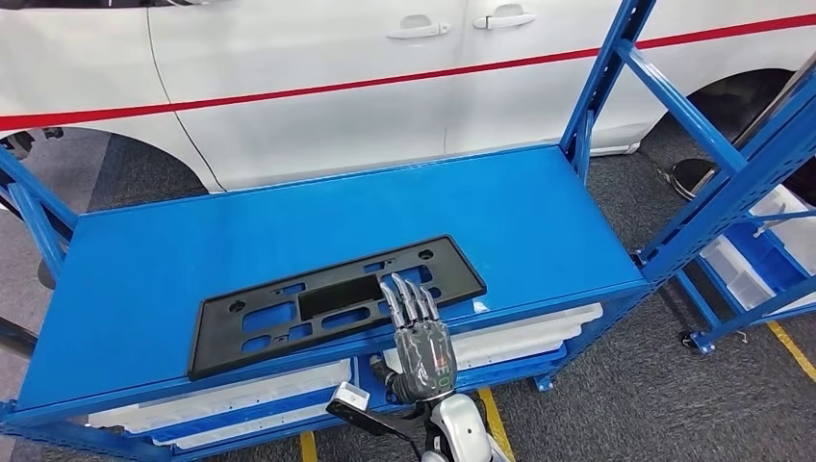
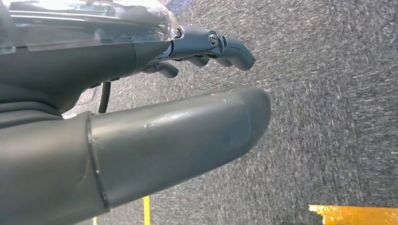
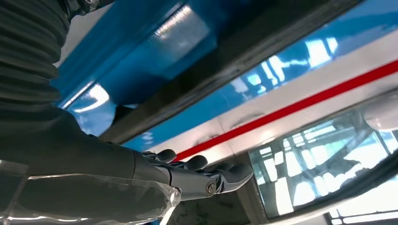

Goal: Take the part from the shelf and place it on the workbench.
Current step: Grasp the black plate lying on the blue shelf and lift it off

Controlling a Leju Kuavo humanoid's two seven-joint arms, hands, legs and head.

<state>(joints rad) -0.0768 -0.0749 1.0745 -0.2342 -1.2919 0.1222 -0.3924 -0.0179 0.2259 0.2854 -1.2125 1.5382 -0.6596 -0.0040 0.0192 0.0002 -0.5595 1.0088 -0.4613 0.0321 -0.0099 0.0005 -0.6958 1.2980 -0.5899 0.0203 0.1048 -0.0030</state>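
Head view: black part [image 1: 332, 303], a flat slotted plate, lies on the blue shelf [image 1: 289, 226] top deck, near the front edge, long axis running left-right w/ the right end slightly farther from the robot. Right hand [image 1: 420, 337] comes up from below the front edge; fingers extended and a little apart, fingertips [image 1: 409, 294] overlapping the part's right-of-centre area, palm outside the shelf edge. Nothing is gripped; whether the tips touch the plate or hover just above cannot be told. Right hand is the nearer one, so the pick presumably falls to it; the part lies directly ahead of and under the fingers. White vehicle [image 1: 337, 77] w/ red stripe stands behind the shelf; workbench not identifiable. Left wrist view: left hand [image 2: 141, 117] hangs over grey carpet floor [image 2: 328, 117], thumb straight, dark fingers [image 2: 225, 47] slightly bent, holding nothing. Right wrist view: right hand [image 3: 141, 178] w/ fingers [image 3: 220, 176] straight and side by side, no object between them; blue shelf metal and a dark edge, likely the part, run close alongside, red-striped vehicle panel beyond.
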